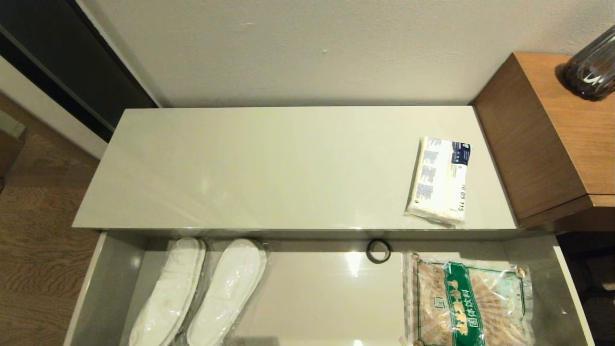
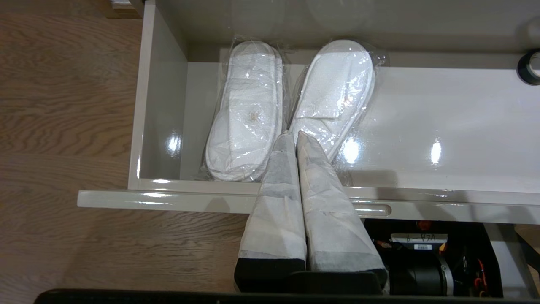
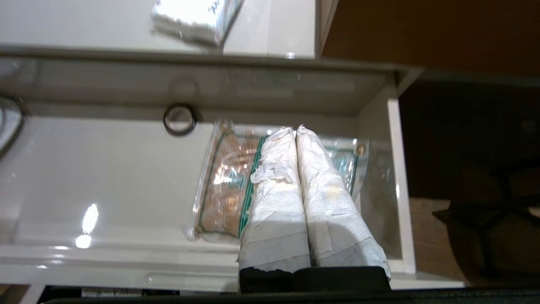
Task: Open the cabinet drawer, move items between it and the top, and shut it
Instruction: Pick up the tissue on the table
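The cabinet drawer stands pulled out below the cream-white top. On the top's right end lies the white packet with blue-grey print. The clear packet with green label and tan contents lies flat in the drawer's right end. Neither arm shows in the head view. My right gripper is shut and empty, hovering above the clear packet. My left gripper is shut and empty, over the drawer's front edge near the slippers.
A pair of white slippers in clear plastic lies in the drawer's left end. A small black ring sits at the drawer's back. A taller brown wood-grain surface with a dark glass vessel stands to the right.
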Controlling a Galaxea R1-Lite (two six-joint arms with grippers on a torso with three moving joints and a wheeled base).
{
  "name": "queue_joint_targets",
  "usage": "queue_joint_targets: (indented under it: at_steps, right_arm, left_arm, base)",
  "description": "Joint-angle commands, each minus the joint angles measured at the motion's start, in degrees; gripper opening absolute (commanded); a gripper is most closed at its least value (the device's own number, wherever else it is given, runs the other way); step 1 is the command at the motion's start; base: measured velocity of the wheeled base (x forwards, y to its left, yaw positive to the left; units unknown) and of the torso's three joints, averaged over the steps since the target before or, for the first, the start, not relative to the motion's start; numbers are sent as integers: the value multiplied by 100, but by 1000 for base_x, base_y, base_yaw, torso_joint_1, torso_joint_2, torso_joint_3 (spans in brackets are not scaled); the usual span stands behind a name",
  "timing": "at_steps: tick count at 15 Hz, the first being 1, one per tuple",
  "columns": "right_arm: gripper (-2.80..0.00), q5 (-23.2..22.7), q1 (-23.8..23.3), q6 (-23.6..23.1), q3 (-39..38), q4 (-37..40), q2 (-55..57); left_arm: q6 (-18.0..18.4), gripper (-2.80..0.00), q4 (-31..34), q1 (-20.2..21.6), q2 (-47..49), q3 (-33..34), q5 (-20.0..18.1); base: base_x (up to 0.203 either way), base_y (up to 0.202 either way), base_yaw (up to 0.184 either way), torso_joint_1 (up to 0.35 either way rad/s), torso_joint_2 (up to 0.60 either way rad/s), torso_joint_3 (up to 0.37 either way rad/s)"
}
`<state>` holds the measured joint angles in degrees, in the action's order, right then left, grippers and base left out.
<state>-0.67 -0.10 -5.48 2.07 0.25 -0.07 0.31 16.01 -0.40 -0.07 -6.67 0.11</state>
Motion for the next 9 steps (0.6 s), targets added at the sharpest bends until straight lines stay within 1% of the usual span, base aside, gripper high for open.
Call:
queue_joint_targets:
  at_steps: [1, 3, 4, 5, 6, 7, 9]
  right_arm:
    - [-280, -9, 0, 17, 679, 492, 10]
    - [-280, -82, 0, 86, 2373, 1934, 13]
    - [-280, -137, 0, 109, 3077, 2599, 54]
    - [-280, -139, -3, 181, 3632, 3045, 260]
    - [-280, -89, -15, 371, 3923, 3137, 637]
    - [-280, -21, -28, 689, 4118, 3212, 1182]
    - [-280, 55, -41, 1249, 4499, 3568, 2588]
  left_arm:
    - [-10, -280, 13, 0, -1, -1, -2]
    - [-4, -280, 8, -3, -1, -1, 6]
    - [4, -280, 8, -3, -1, -1, -1]
    - [4, -280, 8, 1, -1, -1, 7]
    - [4, -280, 8, 0, -1, -1, 2]
    - [4, -280, 8, -4, -1, -1, 7]
    - [4, -280, 8, -2, -1, -1, 0]
  base:
    - [0, 0, 0, 0, 0, 0]
    - [0, 0, 0, 0, 0, 0]
    - [0, 0, 0, 0, 0, 0]
    - [0, 0, 0, 0, 0, 0]
    - [0, 0, 0, 0, 0, 0]
    - [0, 0, 0, 0, 0, 0]
    - [0, 0, 0, 0, 0, 0]
